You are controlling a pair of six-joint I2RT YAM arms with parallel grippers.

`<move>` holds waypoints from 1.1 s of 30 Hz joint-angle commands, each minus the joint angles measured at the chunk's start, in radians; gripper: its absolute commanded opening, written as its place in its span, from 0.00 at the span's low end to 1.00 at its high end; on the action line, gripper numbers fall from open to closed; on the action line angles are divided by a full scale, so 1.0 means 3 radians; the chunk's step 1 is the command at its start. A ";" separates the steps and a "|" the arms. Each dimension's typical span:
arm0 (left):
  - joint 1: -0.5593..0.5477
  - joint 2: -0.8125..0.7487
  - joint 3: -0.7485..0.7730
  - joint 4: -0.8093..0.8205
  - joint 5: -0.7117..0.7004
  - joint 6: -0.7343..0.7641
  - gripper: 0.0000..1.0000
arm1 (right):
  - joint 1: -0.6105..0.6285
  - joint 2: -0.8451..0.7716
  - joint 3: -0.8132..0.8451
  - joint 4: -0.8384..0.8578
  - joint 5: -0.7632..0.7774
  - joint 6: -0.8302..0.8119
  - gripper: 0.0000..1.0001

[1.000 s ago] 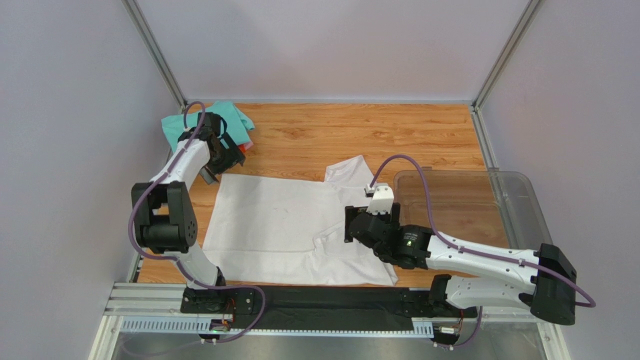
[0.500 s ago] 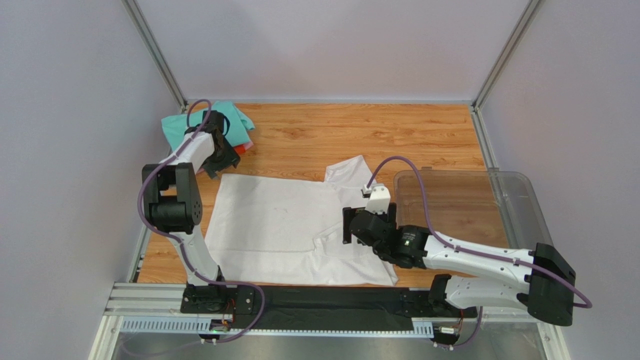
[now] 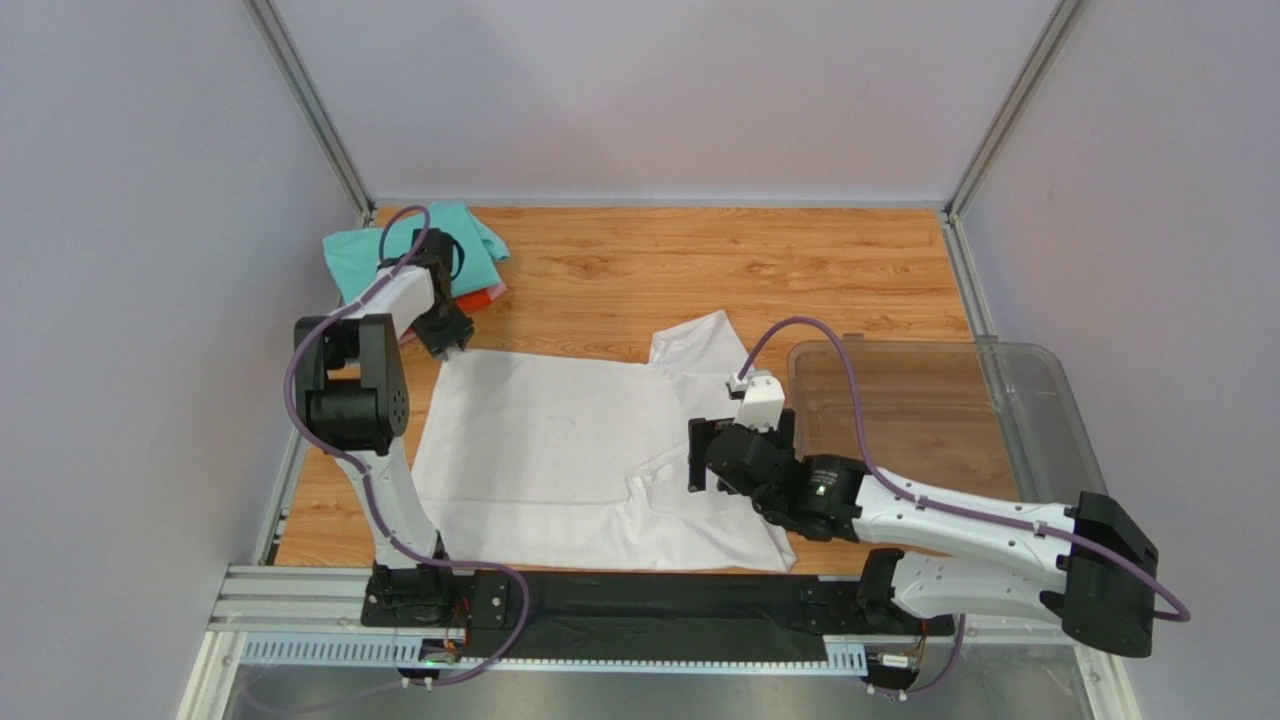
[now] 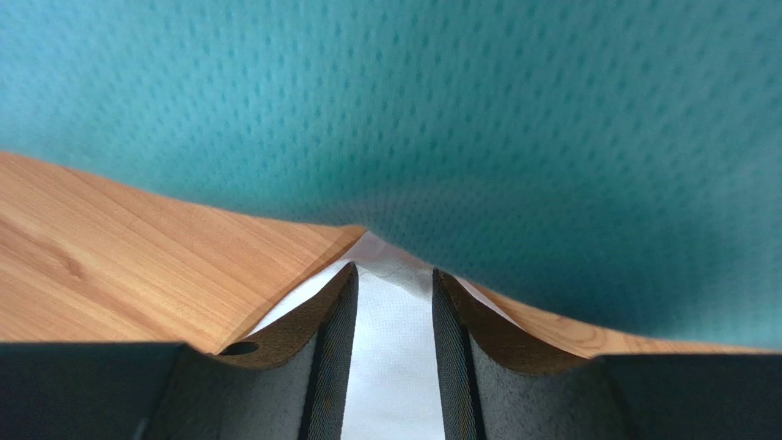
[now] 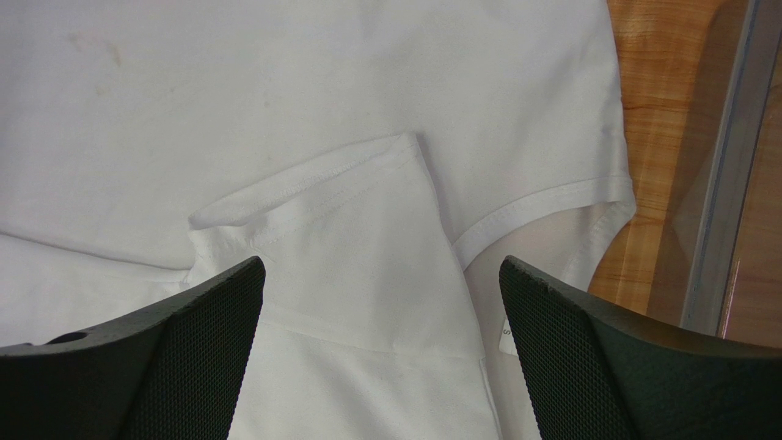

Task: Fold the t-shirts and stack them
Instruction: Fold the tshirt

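A white t-shirt (image 3: 556, 435) lies spread flat on the wooden table. My left gripper (image 3: 445, 339) is low at its far left corner. In the left wrist view the left gripper (image 4: 393, 275) has its jaws narrowed around that white corner (image 4: 393, 367), with a gap still showing between the pads. The teal t-shirt (image 4: 459, 119) fills the view just beyond. It tops a pile (image 3: 361, 248) in the far left corner, with an orange-red t-shirt (image 3: 478, 299) showing under it. My right gripper (image 3: 706, 450) hovers wide open over the white shirt's folded sleeve (image 5: 367, 229), holding nothing.
A clear plastic bin (image 3: 1037, 390) stands right of the white shirt, and its edge (image 5: 725, 183) shows in the right wrist view. Grey walls close the table on the left, back and right.
My left gripper has moved from beside the teal pile down to the white shirt's far left corner, and its jaws have narrowed. The right arm has barely shifted.
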 commanded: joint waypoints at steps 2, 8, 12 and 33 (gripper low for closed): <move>0.0017 0.0082 0.0122 0.0057 -0.0060 0.0024 0.42 | -0.0020 -0.0113 -0.0074 0.0112 0.0004 0.0019 1.00; 0.0017 0.0103 0.0071 0.0051 -0.0106 0.0040 0.05 | -0.0020 -0.0195 -0.0110 0.0112 -0.0001 0.0034 1.00; 0.0022 0.0103 0.0066 0.0051 -0.0029 0.0045 0.00 | -0.0020 -0.0206 -0.0110 0.0107 -0.0006 0.0029 1.00; 0.0017 -0.0710 -0.0670 0.0900 0.0757 0.0653 0.00 | -0.1359 0.0886 0.1156 0.0086 -0.0712 -0.0768 1.00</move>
